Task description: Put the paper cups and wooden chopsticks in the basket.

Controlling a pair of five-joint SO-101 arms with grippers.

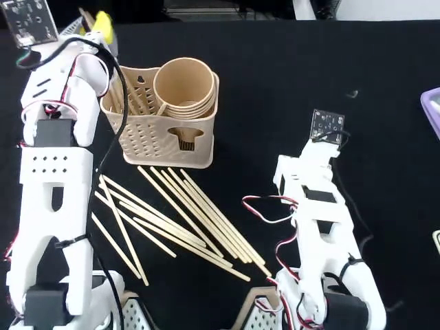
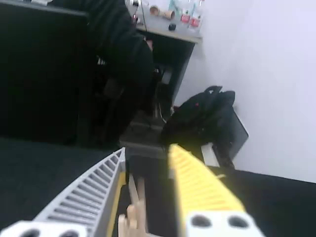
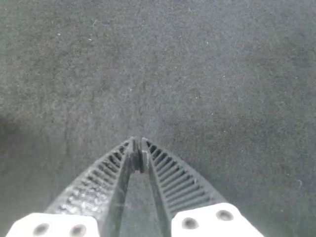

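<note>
Left gripper (image 2: 146, 152) is opening around chopsticks (image 2: 132, 210) near the basket (image 1: 158, 148); a skewed release could drop them outside. Loose chopsticks (image 1: 179, 213) lie alongside. Right gripper (image 3: 137, 150) is pressed together, empty.

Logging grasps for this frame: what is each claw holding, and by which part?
The left claw is partly open and grips nothing; the right claw is shut on nothing.

L gripper (image 2: 146, 155) raised, partly open; R gripper (image 3: 137, 148) closed, low.

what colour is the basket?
The basket is beige with perforated walls; the high view shows it best.
</note>
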